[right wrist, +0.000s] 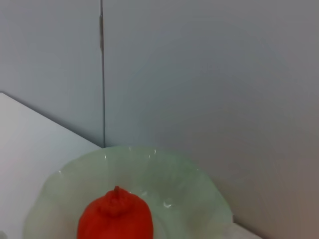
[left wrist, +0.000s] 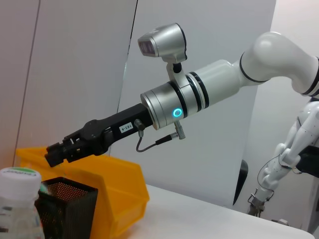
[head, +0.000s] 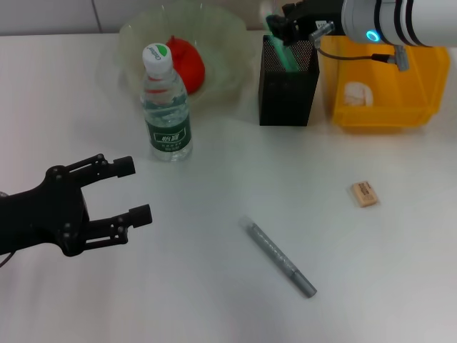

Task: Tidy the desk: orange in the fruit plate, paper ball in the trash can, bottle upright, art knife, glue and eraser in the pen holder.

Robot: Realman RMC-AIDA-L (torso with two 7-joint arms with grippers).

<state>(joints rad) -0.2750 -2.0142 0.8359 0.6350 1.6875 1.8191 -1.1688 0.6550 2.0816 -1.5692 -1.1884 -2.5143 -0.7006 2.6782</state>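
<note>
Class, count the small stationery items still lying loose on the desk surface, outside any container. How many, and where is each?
2: the grey art knife lies on the desk in front of the pen holder; the eraser lies in front of the yellow trash can. Nothing seems hidden.

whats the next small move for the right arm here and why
Probably open the right gripper and release the green stick: its lower end already sits inside the black pen holder. The eraser and grey knife lie on the table.
</note>
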